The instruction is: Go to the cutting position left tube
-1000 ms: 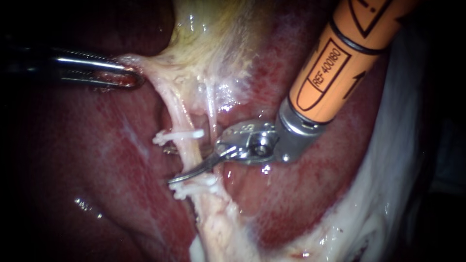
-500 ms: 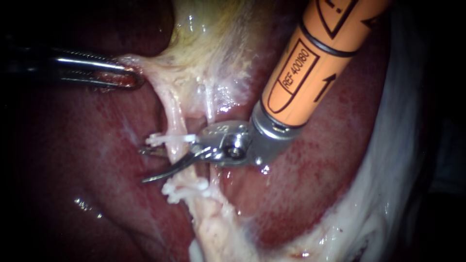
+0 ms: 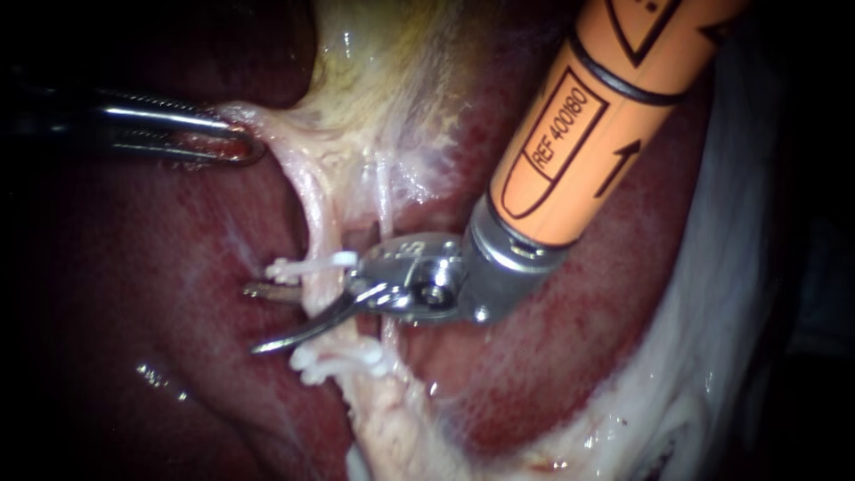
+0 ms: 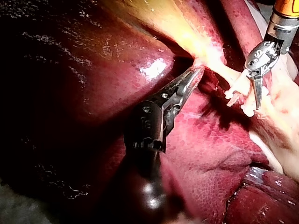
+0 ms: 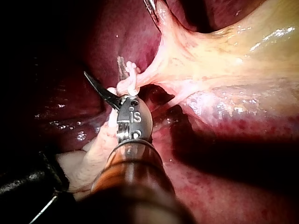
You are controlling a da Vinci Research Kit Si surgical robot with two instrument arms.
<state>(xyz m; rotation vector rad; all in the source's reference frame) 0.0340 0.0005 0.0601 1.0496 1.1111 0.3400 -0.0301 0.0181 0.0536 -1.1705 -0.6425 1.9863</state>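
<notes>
The left tube — a pale, wet, stringy strand — crosses the dark red liver and carries two white clips. The right instrument holds its curved metal blades apart, straddling the tube between the clips. The left instrument is clamped on pale gallbladder tissue.

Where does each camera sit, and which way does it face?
Endoscope view: close over the tissue, facing the clipped left tube against the liver; left instrument enters from the left, right instrument from upper right.
Left wrist view: on the left arm, looking along its own instrument toward the gallbladder; the right instrument shows beyond.
Right wrist view: on the right arm, looking down its own shaft at the tube.
Shared: all show the tube's white clips.
</notes>
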